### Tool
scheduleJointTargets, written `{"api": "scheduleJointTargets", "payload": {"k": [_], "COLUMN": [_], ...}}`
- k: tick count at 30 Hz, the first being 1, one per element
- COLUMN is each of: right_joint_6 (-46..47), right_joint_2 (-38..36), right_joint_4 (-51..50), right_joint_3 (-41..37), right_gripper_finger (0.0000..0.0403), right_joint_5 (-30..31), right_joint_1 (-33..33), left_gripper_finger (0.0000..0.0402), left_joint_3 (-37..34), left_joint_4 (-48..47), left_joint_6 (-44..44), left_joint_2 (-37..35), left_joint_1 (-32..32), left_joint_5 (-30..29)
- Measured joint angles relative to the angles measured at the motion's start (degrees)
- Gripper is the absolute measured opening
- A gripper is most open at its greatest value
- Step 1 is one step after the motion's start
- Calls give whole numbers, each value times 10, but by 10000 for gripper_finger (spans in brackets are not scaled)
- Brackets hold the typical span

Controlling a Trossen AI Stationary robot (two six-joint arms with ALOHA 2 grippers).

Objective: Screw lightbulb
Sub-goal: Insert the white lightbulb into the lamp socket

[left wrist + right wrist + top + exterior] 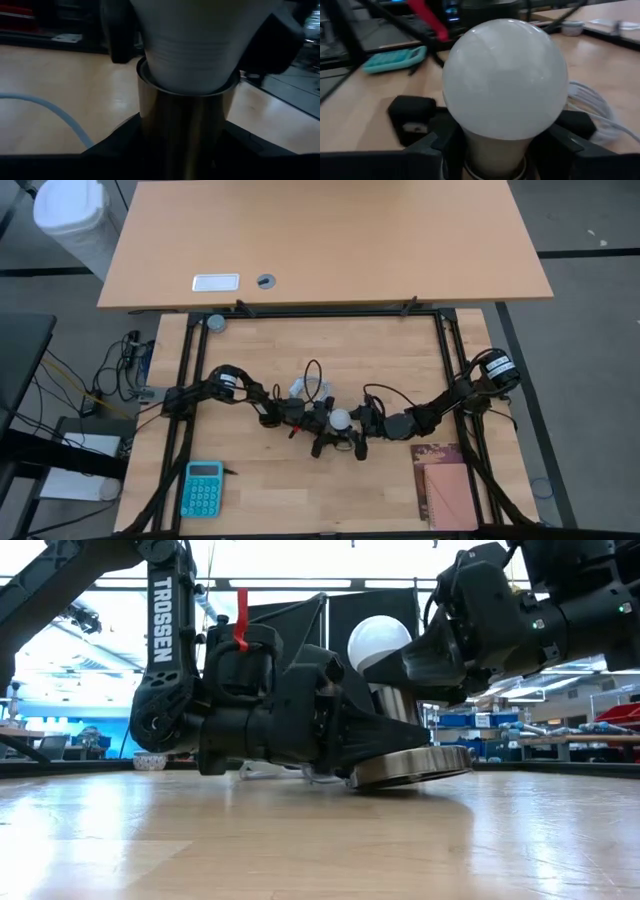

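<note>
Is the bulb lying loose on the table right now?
No, the lightbulb stands upright in the metal socket, clear of the table.

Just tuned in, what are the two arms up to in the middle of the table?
Both arms meet at mid-table. The left gripper is clamped on the shiny metal socket, whose round base is tipped up off the wooden table. The right gripper grips the small white pear-shaped lightbulb, whose base sits in the socket's mouth. How far it is threaded in cannot be seen.
</note>
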Motion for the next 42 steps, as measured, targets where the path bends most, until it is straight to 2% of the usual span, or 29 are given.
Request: {"api": "scheduleJointTargets", "payload": {"k": [7,15,20,25,29,34,42], "right_joint_6": [19,48,67,69,84,112,153], "right_joint_2": [0,0,0,0,0,0,0], "right_joint_4": [-8,-13,-16,-84,-124,-130,-135], "right_joint_3": [0,0,1,38,56,57,58], "right_gripper_finger": [189,189,189,189,189,189,189], "right_joint_5": [68,95,103,126,150,165,186], "right_joint_1": [5,3,0,-2,-2,-2,-1], "left_gripper_finger": [198,198,198,198,198,198,198], "left_joint_3": [0,1,2,11,18,18,25], "left_joint_4": [0,-2,-4,-11,-32,-36,-50], "left_joint_6": [-10,-13,-23,-28,-29,-27,-40], "left_joint_2": [0,0,0,0,0,0,0], "left_joint_1": [-5,-31,-39,-49,-61,-66,-67], "left_joint_5": [-102,-253,-308,-357,-420,-456,-474]}}
